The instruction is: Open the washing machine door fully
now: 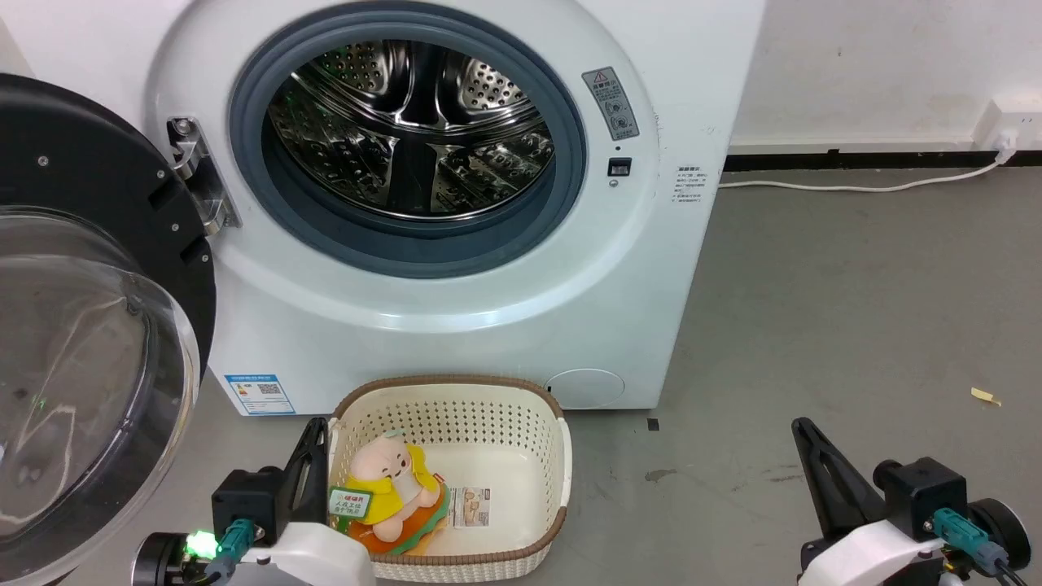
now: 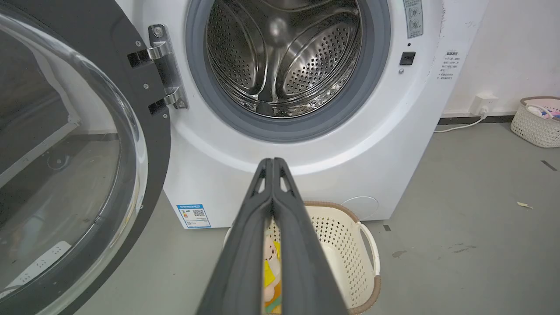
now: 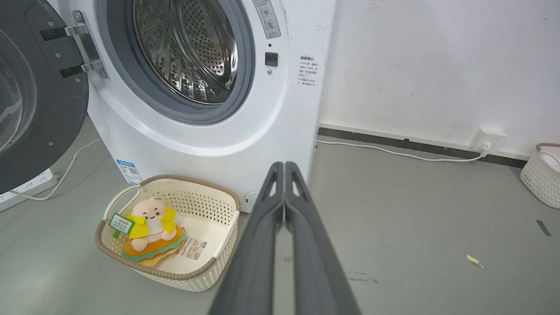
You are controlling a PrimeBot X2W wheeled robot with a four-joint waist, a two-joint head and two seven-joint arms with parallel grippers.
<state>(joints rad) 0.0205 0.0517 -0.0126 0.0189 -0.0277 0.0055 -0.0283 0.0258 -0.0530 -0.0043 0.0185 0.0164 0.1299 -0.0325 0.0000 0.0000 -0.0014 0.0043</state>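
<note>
The white washing machine point(image 1: 456, 325) stands ahead with its steel drum point(image 1: 411, 126) exposed. Its door point(image 1: 89, 325), black-rimmed with a bulging clear glass bowl, hangs swung out to the left on a metal hinge point(image 1: 199, 175); the same door point(image 2: 74, 153) fills the left of the left wrist view, and the door point(image 3: 39, 96) shows at the left edge of the right wrist view. My left gripper point(image 1: 313, 435) is shut and empty, low beside the basket, well clear of the door. My right gripper point(image 1: 802, 431) is also shut and empty over bare floor at the lower right.
A cream perforated basket point(image 1: 537, 456) holding a plush toy point(image 1: 395, 488) sits on the floor just before the machine. A white cable point(image 1: 855, 187) runs along the wall to a socket. A second basket point(image 3: 540, 179) stands far right. A power strip point(image 3: 26, 186) lies left.
</note>
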